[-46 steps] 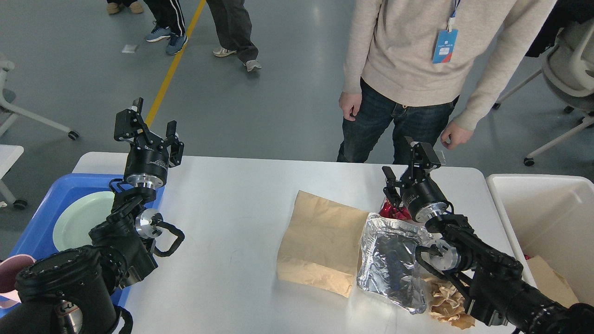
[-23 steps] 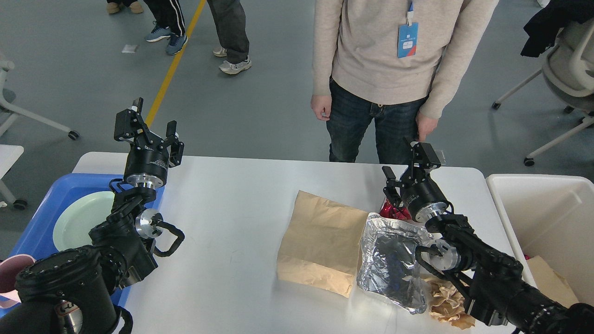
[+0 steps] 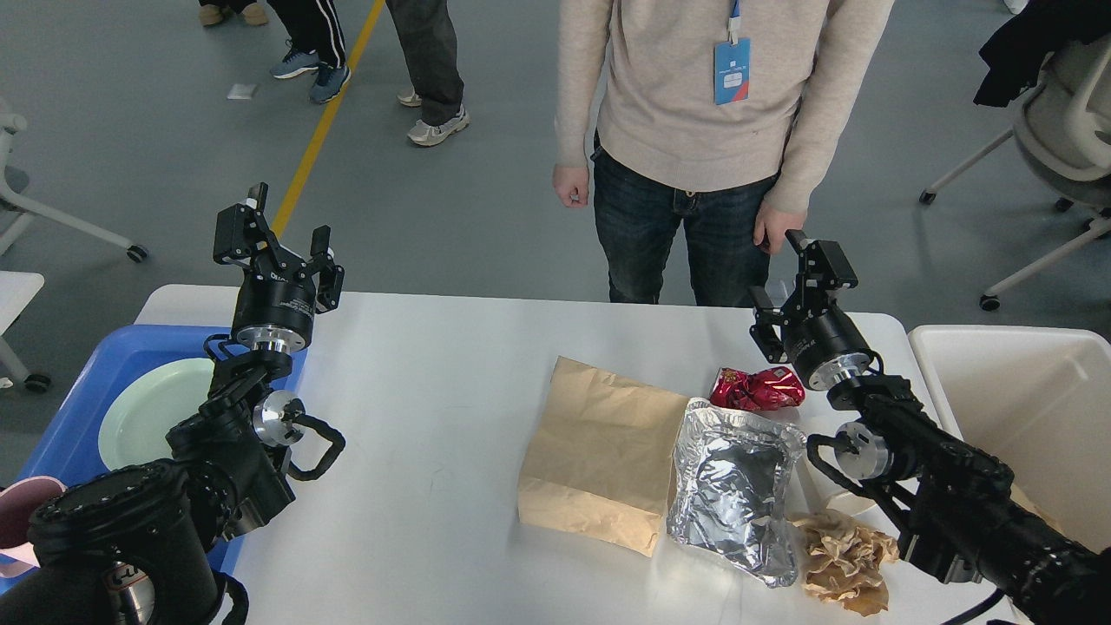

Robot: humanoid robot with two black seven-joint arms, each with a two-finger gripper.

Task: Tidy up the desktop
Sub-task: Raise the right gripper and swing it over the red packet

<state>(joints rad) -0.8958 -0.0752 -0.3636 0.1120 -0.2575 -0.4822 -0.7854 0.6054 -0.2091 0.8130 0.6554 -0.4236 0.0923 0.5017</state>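
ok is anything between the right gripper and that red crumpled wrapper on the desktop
Nothing visible. The right gripper is raised near the far edge of the large white rectangular desktop, jaws open and empty. The red crumpled foil wrapper lies uncovered below it, just behind the silver foil bag.

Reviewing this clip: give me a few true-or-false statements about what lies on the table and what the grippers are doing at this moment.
1. The brown paper bag lies flat on the desktop. True.
2. The right gripper holds the red wrapper. False: it is raised and empty; the wrapper lies on the desktop.
3. A pale green plate sits in the blue tray. True.
4. The foil bag is inside the white bin. False: it lies beside the paper bag.
5. The left gripper is open. True.
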